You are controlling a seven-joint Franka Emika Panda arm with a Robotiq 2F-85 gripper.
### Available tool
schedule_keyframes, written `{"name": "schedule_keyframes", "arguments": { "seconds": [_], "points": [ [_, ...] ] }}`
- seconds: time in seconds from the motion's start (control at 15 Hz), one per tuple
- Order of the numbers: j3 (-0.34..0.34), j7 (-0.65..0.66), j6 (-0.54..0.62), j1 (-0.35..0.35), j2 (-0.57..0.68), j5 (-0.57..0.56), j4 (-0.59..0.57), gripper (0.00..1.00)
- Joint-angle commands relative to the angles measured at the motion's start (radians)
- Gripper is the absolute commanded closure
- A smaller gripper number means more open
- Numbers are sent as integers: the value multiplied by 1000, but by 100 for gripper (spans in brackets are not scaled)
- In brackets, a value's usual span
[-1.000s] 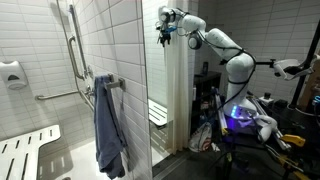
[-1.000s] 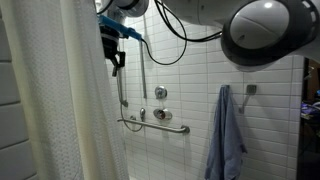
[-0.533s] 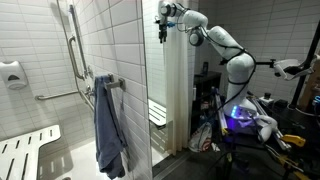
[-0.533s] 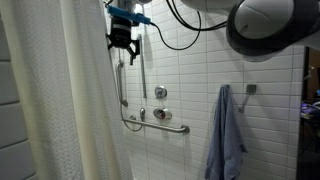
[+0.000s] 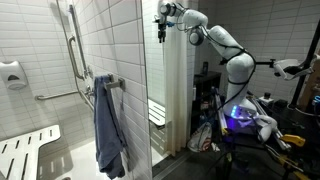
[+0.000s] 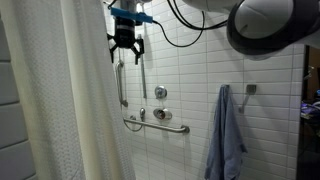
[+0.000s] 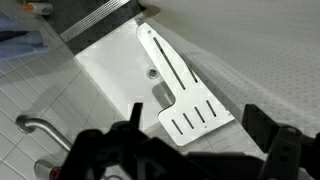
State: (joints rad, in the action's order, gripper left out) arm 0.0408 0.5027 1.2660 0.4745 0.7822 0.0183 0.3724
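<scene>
High up, the tool (image 6: 125, 58) hangs with its fingers spread apart, gripping nothing — close beside the top of the white shower curtain (image 6: 70, 110), the fold-down shower seat (image 7: 185, 105) well below.

In an exterior view the camera sits inside the stall, mid-distance, facing along the white tiled wall (image 5: 125, 40) toward the far white shower curtain (image 5: 178, 90). In an exterior view it stands high, near the curtain (image 6: 70, 110), looking slightly down. Both exterior views share the blue hanging towel (image 5: 108, 125) and my claw (image 5: 162, 38). My wrist camera looks down from high onto the white slatted fold-down seat (image 7: 185, 95).
</scene>
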Motion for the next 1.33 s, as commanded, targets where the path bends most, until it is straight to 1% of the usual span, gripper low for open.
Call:
{"name": "schedule_keyframes", "arguments": {
  "seconds": [0.0, 0.27, 0.6, 0.73, 1.0, 1.27],
  "points": [
    [6, 0, -4, -2, 3, -5, -6, 0],
    [5, 0, -6, -2, 6, -5, -11, 0],
    [2, 1, -65, -18, -7, -5, -3, 0],
    [6, 2, -100, -27, -32, 2, 17, 0],
    [18, 14, -216, -41, -79, 21, 27, 0],
    [41, 63, -372, -60, -135, 73, 35, 0]
  ]
}}
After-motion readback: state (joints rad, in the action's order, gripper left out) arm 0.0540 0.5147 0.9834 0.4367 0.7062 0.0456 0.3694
